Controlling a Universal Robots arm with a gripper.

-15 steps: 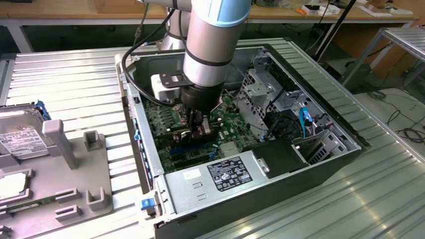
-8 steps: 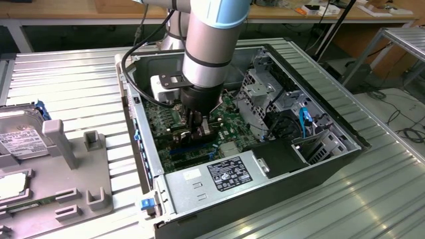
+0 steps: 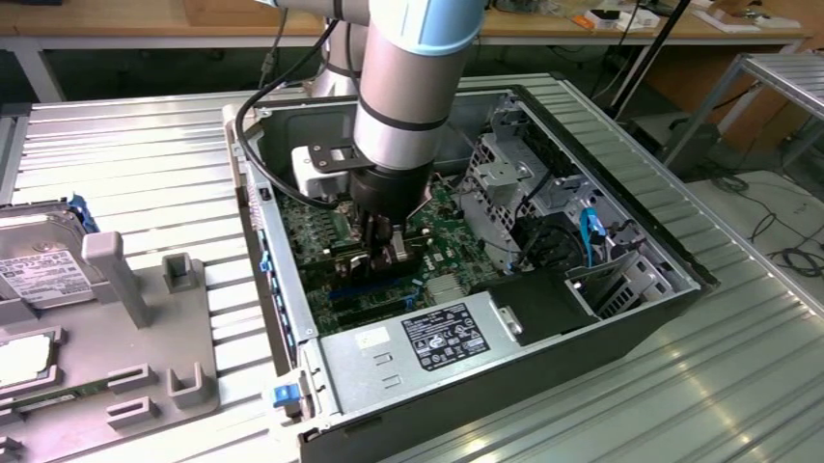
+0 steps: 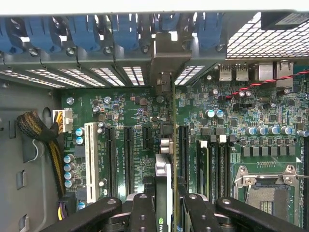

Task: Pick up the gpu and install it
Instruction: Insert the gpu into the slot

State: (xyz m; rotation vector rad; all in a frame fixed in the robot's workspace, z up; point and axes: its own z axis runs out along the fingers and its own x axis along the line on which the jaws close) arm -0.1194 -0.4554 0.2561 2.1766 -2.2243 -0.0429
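Now: claw [image 4: 164, 205] inside the computer case [image 3: 644, 318], clamped on the gpu [image 4: 163, 179].
The card stands edge-on over the green motherboard [image 4: 130, 140], among its slots.

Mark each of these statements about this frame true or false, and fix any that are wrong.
1. The pincer is shut on the gpu. True.
2. The gpu is still lying on the grey fixture outside the computer case. False: it is held on edge over the motherboard inside the computer case.
3. A hard drive with a white label sits at the exterior view's left, outside the case. True.
4. The case's side panel is closed. False: the case is open, with the power supply and board exposed.
5. The gpu's metal bracket points toward the row of blue slot latches. True.
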